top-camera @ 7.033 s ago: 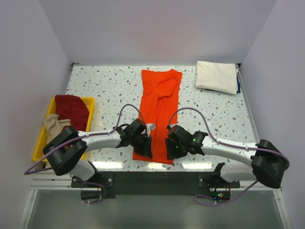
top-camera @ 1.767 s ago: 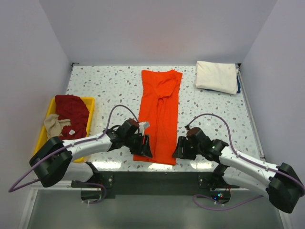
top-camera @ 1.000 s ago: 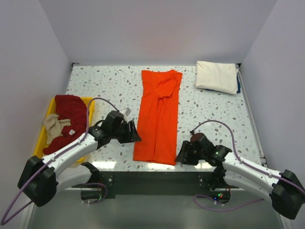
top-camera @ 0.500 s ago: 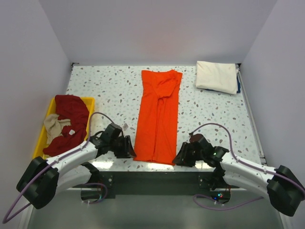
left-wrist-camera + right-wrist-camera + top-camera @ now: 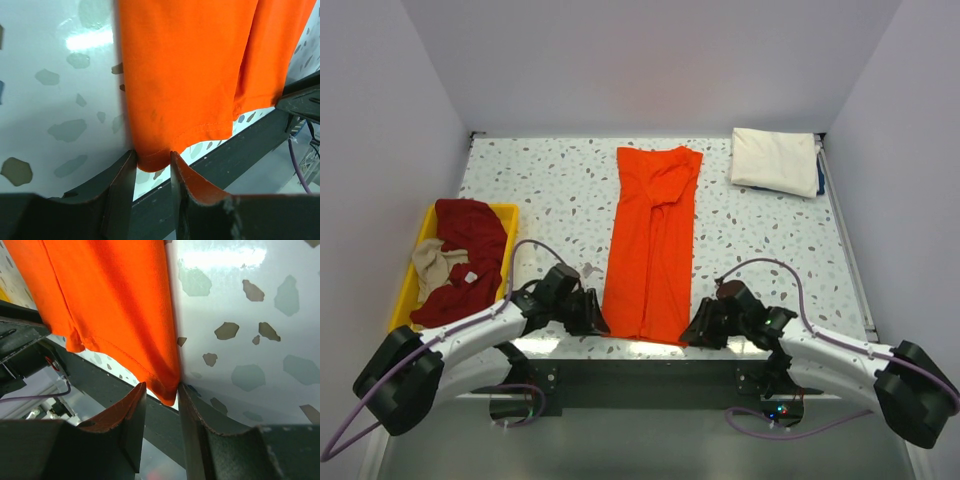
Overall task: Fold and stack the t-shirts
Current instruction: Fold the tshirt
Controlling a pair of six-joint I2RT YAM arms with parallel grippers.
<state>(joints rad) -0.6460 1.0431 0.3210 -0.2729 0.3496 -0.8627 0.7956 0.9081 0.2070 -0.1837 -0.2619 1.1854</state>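
The orange t-shirt (image 5: 652,240) is lying as a long folded strip down the middle of the desk (image 5: 540,190), near hem reaching the front edge. The left pincer (image 5: 598,322) is sitting low at the near-left corner — fingers (image 5: 122,185) narrowly apart, the corner lying between them; the right pincer (image 5: 688,337) is straddling the near-right corner likewise, gap narrow. The cream-white t-shirt (image 5: 775,160) is resting folded at far right; the dark red t-shirt (image 5: 470,235) and beige t-shirt (image 5: 432,262) are lying heaped in the yellow tray (image 5: 402,300).
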